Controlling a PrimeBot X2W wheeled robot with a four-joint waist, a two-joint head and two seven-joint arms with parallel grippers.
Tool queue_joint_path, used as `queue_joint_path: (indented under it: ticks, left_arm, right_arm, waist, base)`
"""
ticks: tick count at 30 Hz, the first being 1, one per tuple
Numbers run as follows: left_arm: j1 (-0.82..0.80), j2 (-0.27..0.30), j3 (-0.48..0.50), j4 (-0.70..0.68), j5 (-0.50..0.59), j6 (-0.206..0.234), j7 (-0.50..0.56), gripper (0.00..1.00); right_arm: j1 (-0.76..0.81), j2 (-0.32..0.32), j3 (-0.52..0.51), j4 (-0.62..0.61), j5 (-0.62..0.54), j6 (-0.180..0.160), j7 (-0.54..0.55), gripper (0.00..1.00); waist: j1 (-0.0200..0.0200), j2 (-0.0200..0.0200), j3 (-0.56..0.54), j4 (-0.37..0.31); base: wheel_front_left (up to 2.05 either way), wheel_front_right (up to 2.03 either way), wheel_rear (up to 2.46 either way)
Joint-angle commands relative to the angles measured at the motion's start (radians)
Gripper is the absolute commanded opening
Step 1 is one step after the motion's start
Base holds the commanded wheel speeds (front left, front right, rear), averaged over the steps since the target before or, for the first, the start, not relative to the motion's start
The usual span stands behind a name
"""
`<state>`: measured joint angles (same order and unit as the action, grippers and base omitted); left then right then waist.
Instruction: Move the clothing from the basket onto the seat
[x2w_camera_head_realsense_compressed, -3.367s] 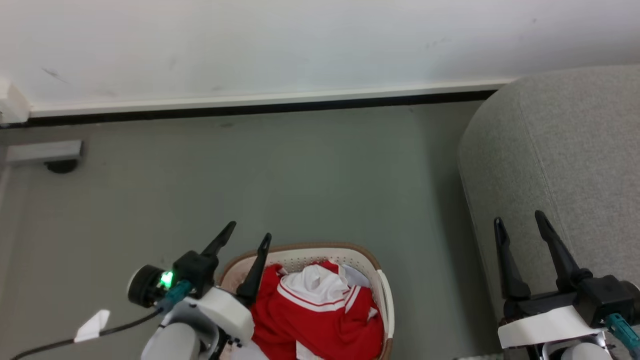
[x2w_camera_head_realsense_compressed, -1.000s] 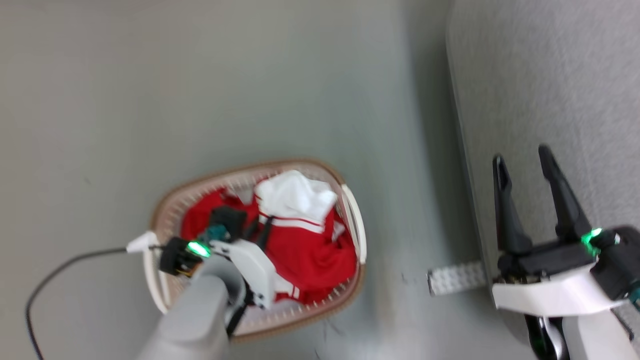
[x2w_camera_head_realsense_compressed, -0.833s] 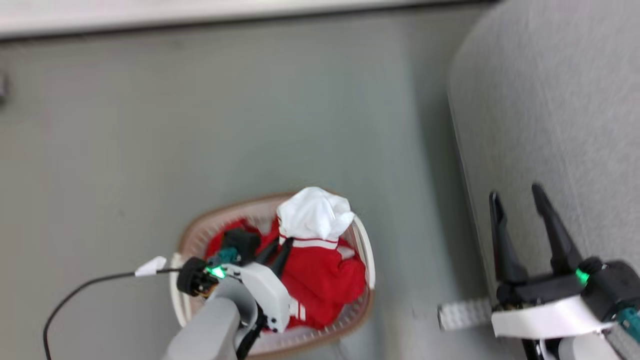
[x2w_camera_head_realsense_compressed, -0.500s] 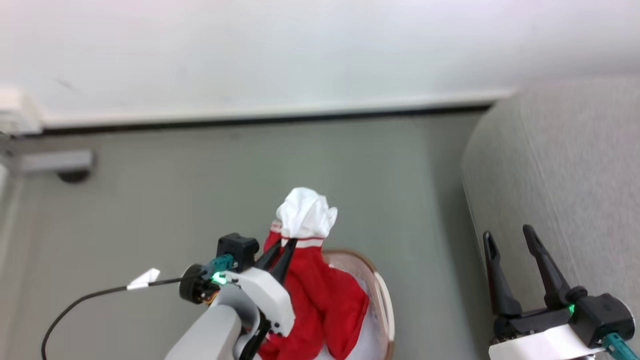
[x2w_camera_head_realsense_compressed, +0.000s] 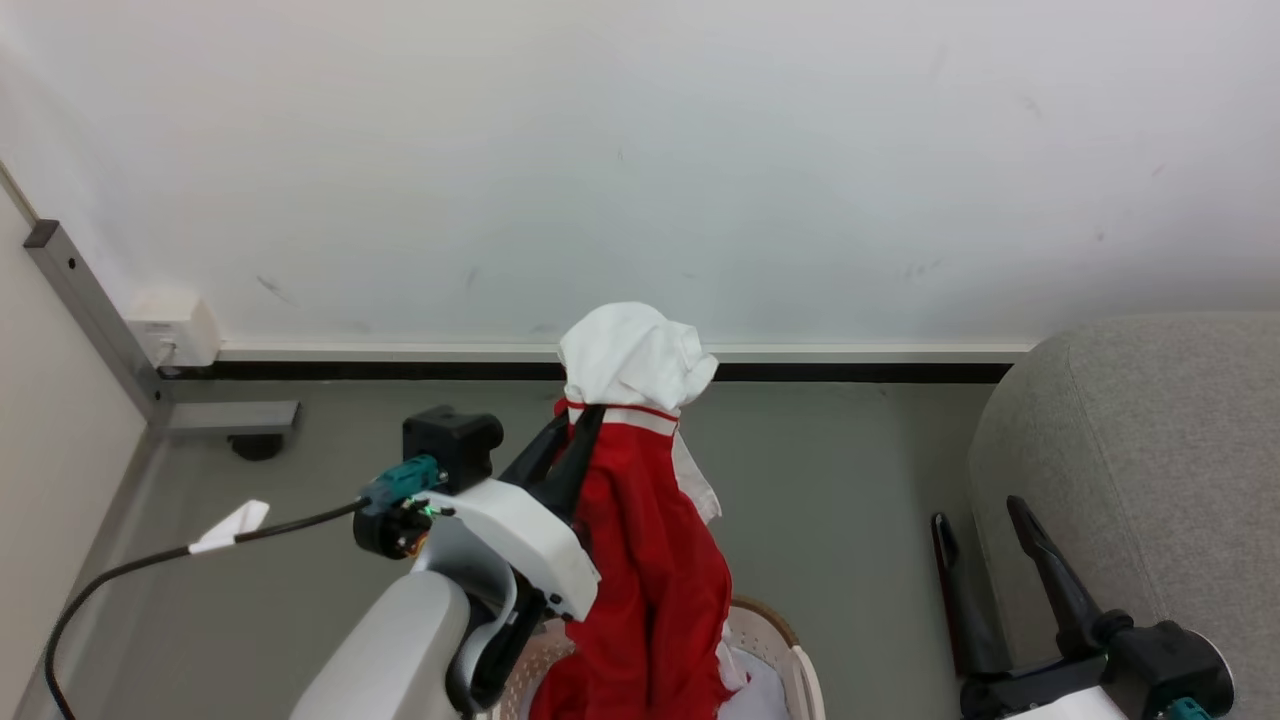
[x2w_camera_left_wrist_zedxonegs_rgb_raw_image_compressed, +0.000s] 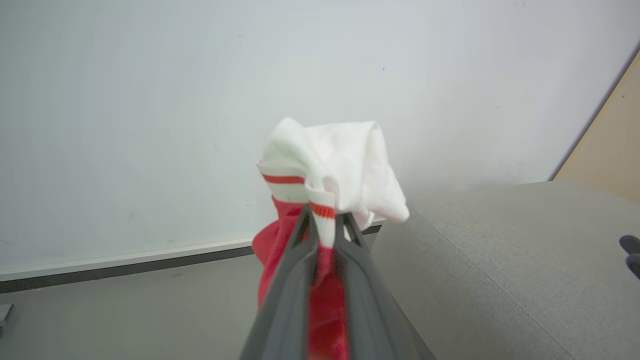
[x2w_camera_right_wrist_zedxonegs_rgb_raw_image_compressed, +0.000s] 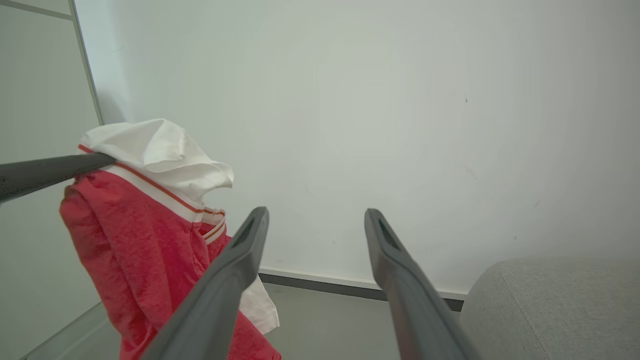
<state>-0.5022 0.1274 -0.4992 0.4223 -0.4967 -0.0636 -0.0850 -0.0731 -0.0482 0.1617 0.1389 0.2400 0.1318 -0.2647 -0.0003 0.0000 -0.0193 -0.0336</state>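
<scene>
Clothing (x2w_camera_head_realsense_compressed: 650, 560) — soft red fabric with a white panel and striped trim — hangs pinched at its trim between the left gripper's (x2w_camera_head_realsense_compressed: 578, 418) dark fingers, draping down over the oval cream plastic basket (x2w_camera_head_realsense_compressed: 790, 640). The right gripper (x2w_camera_head_realsense_compressed: 980, 512) holds its fingers spread and empty — just beside the large grey woven seat (x2w_camera_head_realsense_compressed: 1150, 450).

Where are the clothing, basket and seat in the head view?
clothing (x2w_camera_head_realsense_compressed: 650, 560): head view, on its hanging red panel.
basket (x2w_camera_head_realsense_compressed: 806, 680): head view, on its cream right-hand rim.
seat (x2w_camera_head_realsense_compressed: 1130, 450): head view, on its grey upholstered top.

No text, label, brand, number or sign can be read anywhere.
</scene>
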Motion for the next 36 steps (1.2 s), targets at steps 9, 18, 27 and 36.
queue_joint_path:
  ticks: [9, 18, 27, 36]
  left_arm:
    - [0.058, 0.028, 0.014, -0.173, -0.026, 0.052, 0.068, 0.00]
    - [0.085, 0.024, -0.009, -0.256, -0.037, 0.065, 0.106, 0.00]
    - [0.099, 0.013, -0.047, -0.305, -0.035, 0.066, 0.132, 0.00]
    - [0.097, 0.001, -0.089, -0.367, -0.039, 0.059, 0.169, 0.00]
  right_arm:
    - [-0.010, -0.004, 0.113, 0.014, -0.075, -0.002, 0.000, 1.00]
    - [-0.081, -0.004, 0.268, 0.078, -0.101, -0.002, 0.000, 1.00]
    - [-0.195, -0.004, 0.397, 0.205, -0.046, -0.002, 0.000, 1.00]
    - [-0.308, -0.004, 0.443, 0.364, 0.003, -0.002, 0.000, 1.00]
  waist:
    - [0.0003, 0.0000, -0.030, 0.011]
    - [0.0003, 0.0000, -0.037, 0.028]
    - [0.0003, 0.0000, -0.041, 0.045]
    - [0.0003, 0.0000, -0.032, 0.060]
  base:
    - [0.00, 0.00, 0.00]
    - [0.00, 0.00, 0.00]
    - [0.00, 0.00, 0.00]
    - [0.00, 0.00, 0.00]
